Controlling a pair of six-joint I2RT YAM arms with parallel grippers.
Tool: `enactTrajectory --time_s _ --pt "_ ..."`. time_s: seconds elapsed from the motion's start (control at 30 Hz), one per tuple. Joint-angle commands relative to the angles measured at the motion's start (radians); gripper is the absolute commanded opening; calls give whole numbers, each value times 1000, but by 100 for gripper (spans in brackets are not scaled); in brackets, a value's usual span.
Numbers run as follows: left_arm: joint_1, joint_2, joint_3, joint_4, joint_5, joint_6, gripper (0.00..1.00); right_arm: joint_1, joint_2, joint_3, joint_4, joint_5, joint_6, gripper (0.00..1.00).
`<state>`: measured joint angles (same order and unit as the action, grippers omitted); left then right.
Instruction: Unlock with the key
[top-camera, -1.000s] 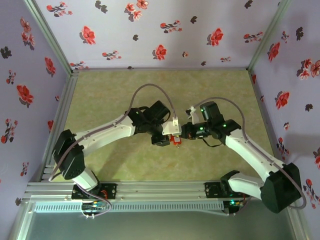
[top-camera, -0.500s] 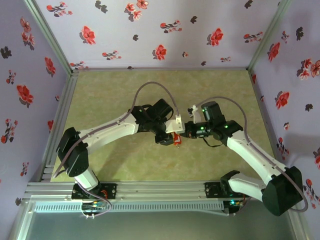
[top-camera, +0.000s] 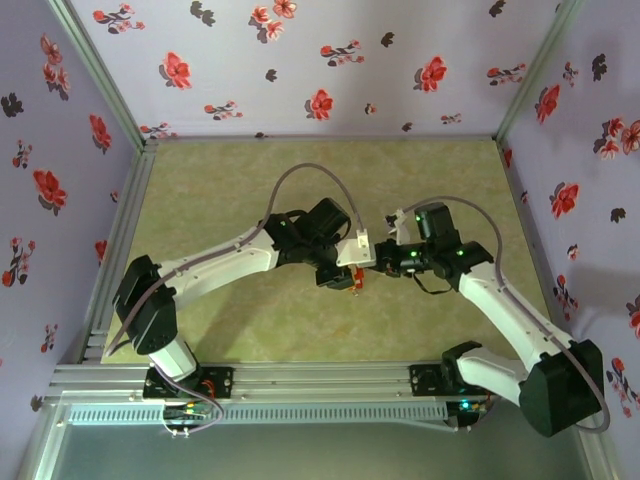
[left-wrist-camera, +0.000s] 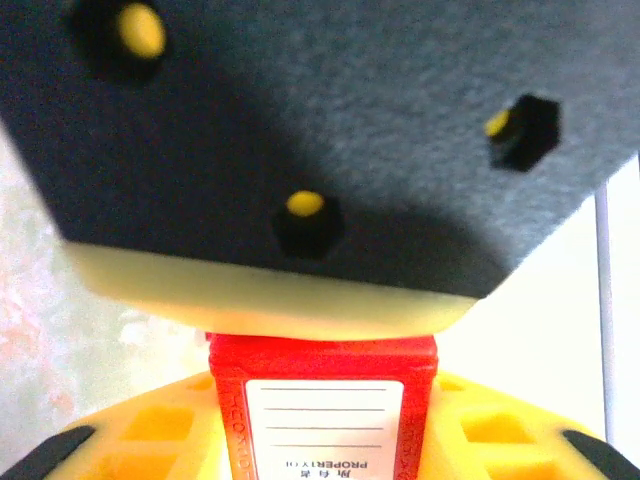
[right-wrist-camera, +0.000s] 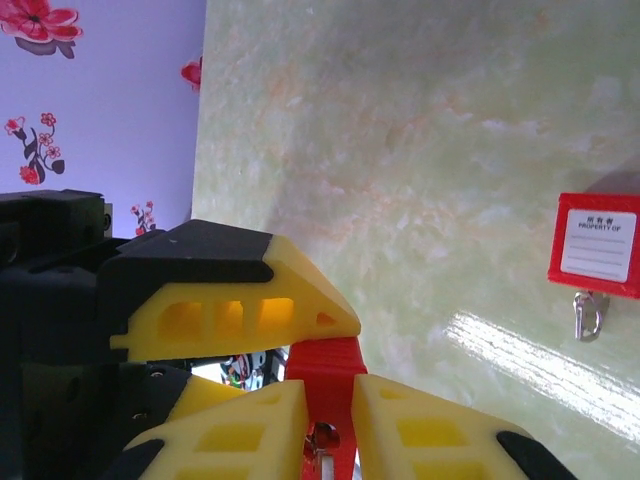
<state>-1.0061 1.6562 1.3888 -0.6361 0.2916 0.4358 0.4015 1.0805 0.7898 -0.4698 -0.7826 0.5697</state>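
Red padlock (left-wrist-camera: 322, 405) bears a white lined label, text inverted.

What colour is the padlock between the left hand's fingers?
The padlock is red with a white lined label, clearest in the left wrist view.

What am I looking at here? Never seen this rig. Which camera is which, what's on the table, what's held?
These are two robot arms bolted at a table's near edge, each ending in a two-finger gripper. One picture looks down from above and behind them. The other two come from a camera on each wrist. The left gripper and right gripper meet mid-table, only the left closed on one red padlock. A second red padlock lies on the green table with a metal piece at its end. I can't tell whether that is a key or a shackle.
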Motion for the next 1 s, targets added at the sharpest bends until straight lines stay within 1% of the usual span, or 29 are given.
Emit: enactTrajectory --time_s 0.0,0.2,0.27,0.57,0.7,0.97 --pt "-55 -12 79 158 96 42 0 -1 6 -18 -62 -18 4 24" --pt "-49 7 83 42 37 68 0 -23 -3 -9 -120 -5 -6 32" --pt "-43 5 67 37 21 72 0 -34 -7 -7 -132 -8 -6 33" --pt "-19 16 20 33 12 77 0 -75 -42 0 -166 -29 2 40" --pt "-16 27 9 25 13 76 0 -106 -63 5 -180 -49 1 41" --pt "-12 39 -10 22 13 70 0 -126 -86 13 -197 -78 6 44"
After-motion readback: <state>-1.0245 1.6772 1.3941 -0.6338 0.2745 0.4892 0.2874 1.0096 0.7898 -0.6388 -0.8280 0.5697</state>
